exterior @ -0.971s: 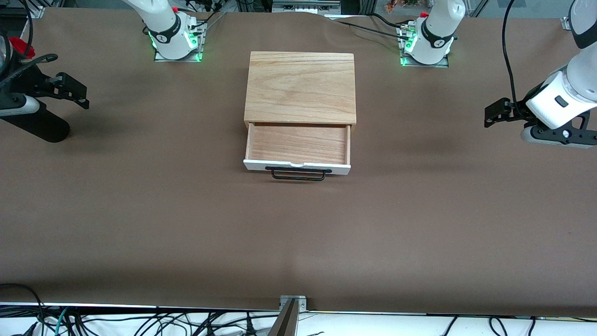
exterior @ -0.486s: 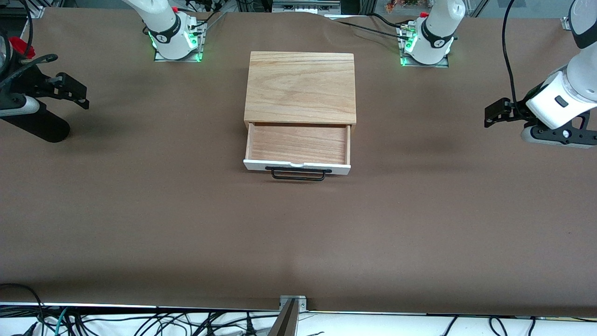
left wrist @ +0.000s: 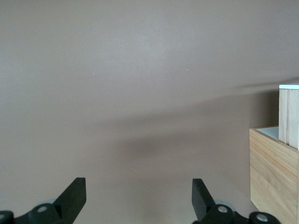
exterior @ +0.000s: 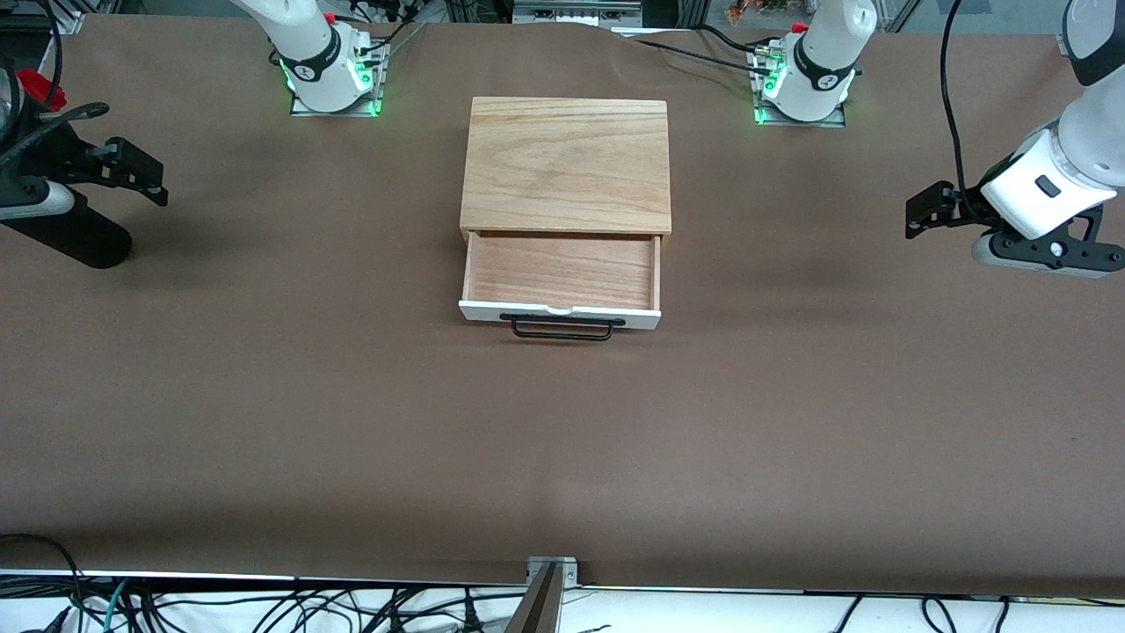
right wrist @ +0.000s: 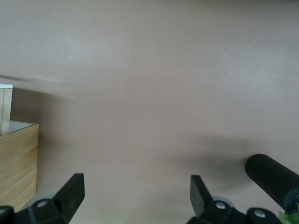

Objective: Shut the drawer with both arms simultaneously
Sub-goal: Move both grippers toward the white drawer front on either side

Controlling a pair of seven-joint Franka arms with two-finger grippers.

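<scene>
The drawer [exterior: 562,268] stands pulled out of its wooden casing [exterior: 567,163] at the table's middle, its white front panel [exterior: 559,313] and black bar handle [exterior: 562,329] on the side nearer the front camera. Nothing lies in it. My left gripper [exterior: 921,215] hangs open over bare table toward the left arm's end, well apart from the drawer. In the left wrist view its fingers [left wrist: 74,196] are spread with nothing between them, and the drawer [left wrist: 288,114] shows at the edge. My right gripper [exterior: 132,171] hangs open over the right arm's end, fingers [right wrist: 72,191] spread and nothing in them.
A black ridged cylinder [exterior: 70,237] lies under the right arm's hand and also shows in the right wrist view as the cylinder [right wrist: 273,177]. Both arm bases [exterior: 330,79] glow green beside the casing. Brown table cover [exterior: 562,457] spreads on all sides of the drawer.
The left arm's hand has shifted slightly toward the drawer and the bases' side. The right arm and the drawer have not moved.
</scene>
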